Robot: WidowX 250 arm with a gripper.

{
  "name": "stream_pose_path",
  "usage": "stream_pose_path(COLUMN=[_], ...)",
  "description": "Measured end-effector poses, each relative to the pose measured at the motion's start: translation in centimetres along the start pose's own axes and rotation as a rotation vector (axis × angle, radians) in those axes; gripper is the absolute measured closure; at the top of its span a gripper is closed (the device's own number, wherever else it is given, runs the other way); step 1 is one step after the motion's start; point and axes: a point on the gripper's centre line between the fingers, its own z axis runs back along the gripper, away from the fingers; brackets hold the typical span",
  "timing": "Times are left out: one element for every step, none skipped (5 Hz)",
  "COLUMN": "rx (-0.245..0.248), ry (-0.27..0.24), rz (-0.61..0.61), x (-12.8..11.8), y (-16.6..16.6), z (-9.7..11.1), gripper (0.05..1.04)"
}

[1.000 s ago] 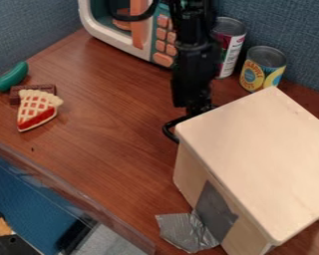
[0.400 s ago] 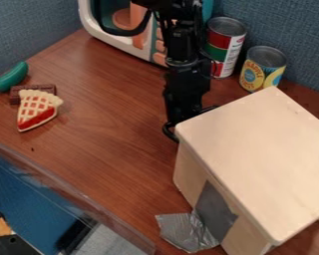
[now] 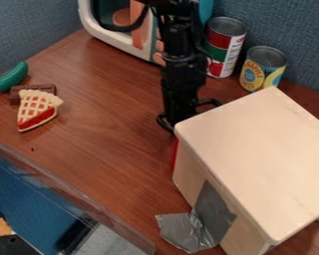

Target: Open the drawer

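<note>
It's the opening pull, seemingly, claw (image 3: pixel 178 112) at the wooden box (image 3: pixel 258 154), clenched or released I can't tell, steady outward draw next!

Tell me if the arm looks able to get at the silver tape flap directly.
Probably not: the end effector is behind a corner of the wooden box, which seems to block the straight line to the silver tape flap.
</note>
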Motion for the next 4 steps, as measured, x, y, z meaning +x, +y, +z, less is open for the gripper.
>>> stream_pose_path(rx=[0.013,0.027,0.039,0.044], ry=[0.003,0.005,0.01,0.009], rz=[0.02,0.025,0.036,0.05], x=[-0.3,-0.4,-0.6,-0.6], y=[1.4,2.3,3.4,4.5], z=[0.1,0.1,0.3,0.4], gripper=[0.932,0.932,0.933,0.946])
